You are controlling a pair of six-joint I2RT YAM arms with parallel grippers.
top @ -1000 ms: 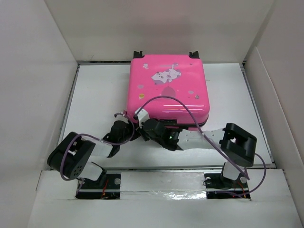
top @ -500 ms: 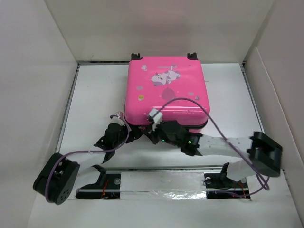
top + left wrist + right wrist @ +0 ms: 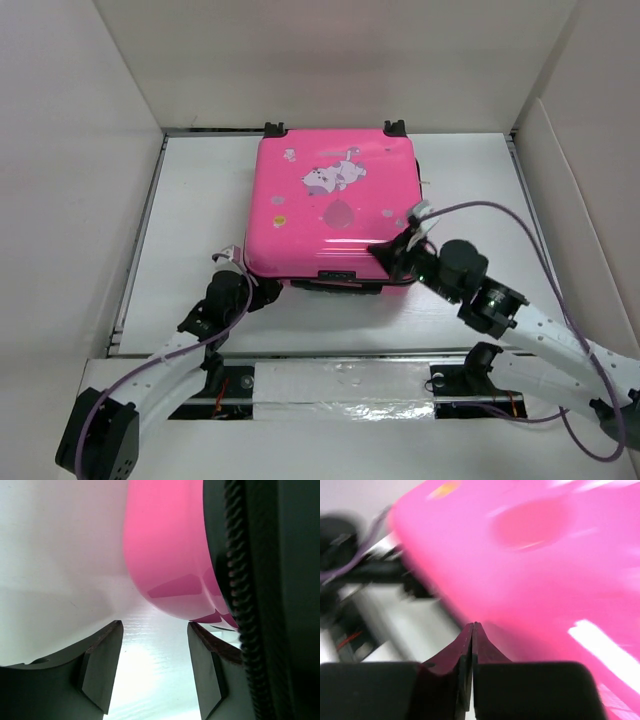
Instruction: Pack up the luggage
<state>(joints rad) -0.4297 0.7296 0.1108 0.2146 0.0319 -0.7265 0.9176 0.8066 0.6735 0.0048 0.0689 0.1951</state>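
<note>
Luggage btwn L pincer, R pincer

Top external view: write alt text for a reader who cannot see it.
A small bright pink hard-shell suitcase lies closed and flat on a white table, stickers up, wheels toward the far wall. The left arm's fingers sit at its near-left corner; the right arm's fingers are at its near-right corner.
</note>
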